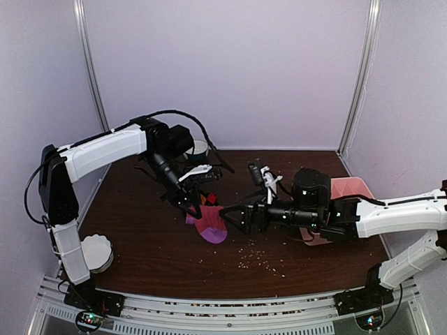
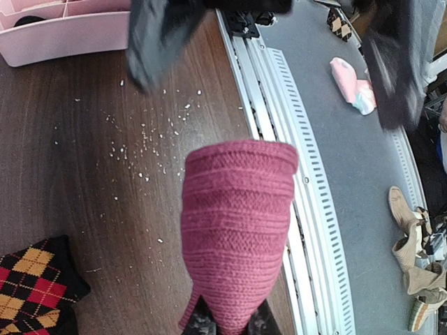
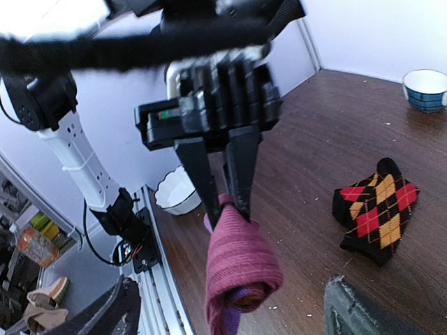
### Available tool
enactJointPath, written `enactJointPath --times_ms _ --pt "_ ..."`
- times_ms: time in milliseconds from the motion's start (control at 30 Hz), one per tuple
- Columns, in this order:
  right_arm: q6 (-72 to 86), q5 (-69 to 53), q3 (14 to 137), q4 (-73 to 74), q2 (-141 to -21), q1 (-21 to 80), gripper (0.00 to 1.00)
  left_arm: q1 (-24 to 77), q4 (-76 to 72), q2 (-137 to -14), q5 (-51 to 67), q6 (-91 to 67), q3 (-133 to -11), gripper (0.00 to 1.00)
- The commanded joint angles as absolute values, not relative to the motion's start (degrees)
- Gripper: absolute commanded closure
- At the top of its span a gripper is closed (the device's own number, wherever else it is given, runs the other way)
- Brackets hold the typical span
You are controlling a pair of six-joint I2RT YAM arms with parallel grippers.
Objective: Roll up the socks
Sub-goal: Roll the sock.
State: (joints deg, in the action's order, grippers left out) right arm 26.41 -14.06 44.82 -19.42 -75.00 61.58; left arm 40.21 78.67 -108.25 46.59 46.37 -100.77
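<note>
The purple-magenta sock (image 1: 211, 225) hangs rolled into a tube, pinched at its top end by my left gripper (image 1: 188, 206), which is shut on it. From the left wrist the sock (image 2: 237, 230) fans out from the left gripper (image 2: 227, 324). The right wrist view shows the left gripper (image 3: 227, 199) clamping the sock (image 3: 241, 258), with an orange and purple core in its lower end. My right gripper (image 3: 234, 314) is open, one finger on each side of the sock's lower end without touching it. The black argyle sock (image 3: 377, 209) lies flat on the table beside it.
A pink bin (image 1: 349, 188) stands at the right. A white bowl (image 1: 98, 252) sits at the front left and a blue-rimmed bowl (image 1: 199, 148) at the back. Crumbs (image 1: 262, 258) dot the wood. A metal rail (image 2: 279, 139) runs along the table's near edge.
</note>
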Motion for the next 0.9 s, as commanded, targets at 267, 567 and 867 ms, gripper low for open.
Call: enactJointPath --times_ms 267,567,867 --pt "24.80 -18.61 55.08 -13.95 -85.69 62.92 0.49 39.91 86.06 -107.39 50.98 50.63 -103.83 1.00" --pt "29.95 -22.09 53.94 -17.82 -87.07 62.81 1.00 39.82 84.79 -107.19 50.82 48.95 -105.76 0.87" --pt "35.74 -9.27 55.77 -12.49 -86.18 62.61 1.00 39.86 70.40 -99.15 34.94 39.68 -108.33 0.31"
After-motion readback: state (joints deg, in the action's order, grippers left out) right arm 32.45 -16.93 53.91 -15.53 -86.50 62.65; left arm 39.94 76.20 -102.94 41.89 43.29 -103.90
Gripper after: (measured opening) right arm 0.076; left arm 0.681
